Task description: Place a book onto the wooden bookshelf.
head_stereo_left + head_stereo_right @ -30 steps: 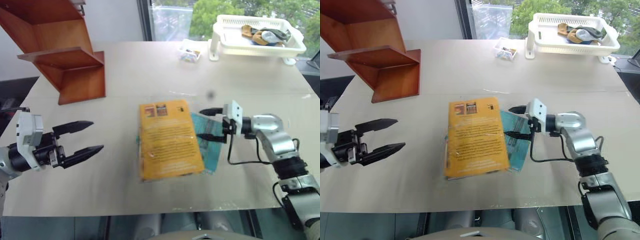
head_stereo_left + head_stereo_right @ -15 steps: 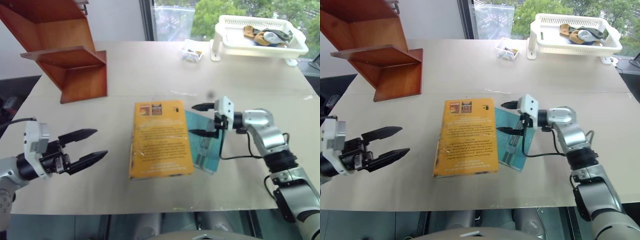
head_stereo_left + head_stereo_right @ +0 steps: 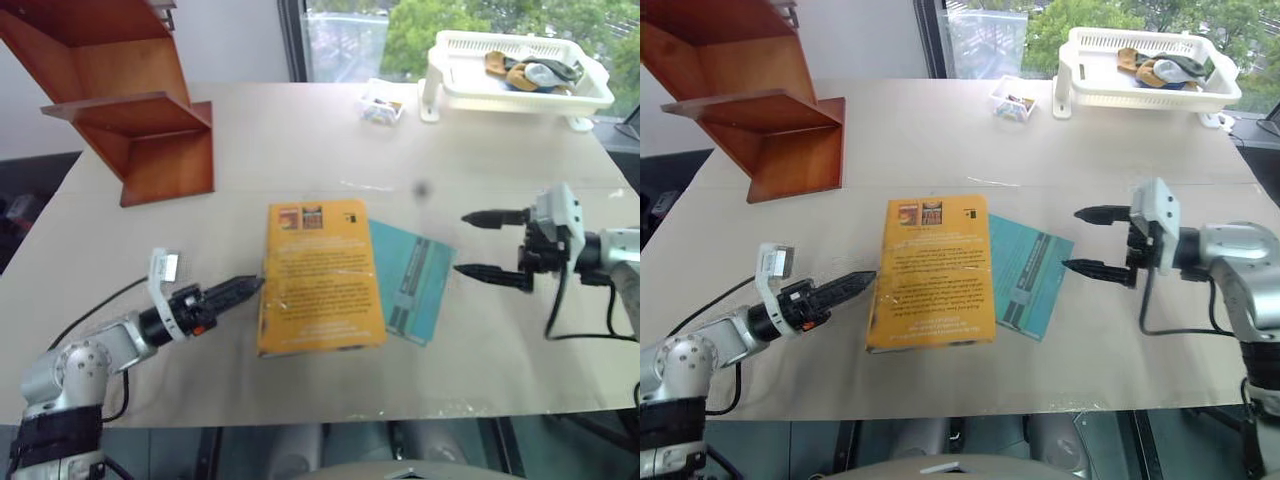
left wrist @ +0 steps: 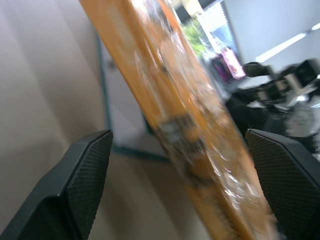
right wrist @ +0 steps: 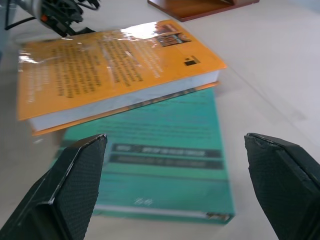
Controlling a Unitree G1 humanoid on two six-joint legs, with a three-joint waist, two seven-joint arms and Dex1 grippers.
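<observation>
Yellow-orange book (image 3: 318, 276), pictured end farthest

no legible text: book (image 3: 320, 280) cover print and teal book (image 5: 165, 165) title bars too blurred to read

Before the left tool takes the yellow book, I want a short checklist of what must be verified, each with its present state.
1. Left tool open: ok; its fingers stand wide apart in the left wrist view.
2. Left tool at the book: ok, tips at its near long edge; contact cannot tell.
3. Right tool away from the book: ok, open, off to the side of the teal book.
4. Book free to lift: ok, it lies on top, overlapping the teal one.
5. Wooden bookshelf shelves free: cannot tell, they are partly cut off.
</observation>
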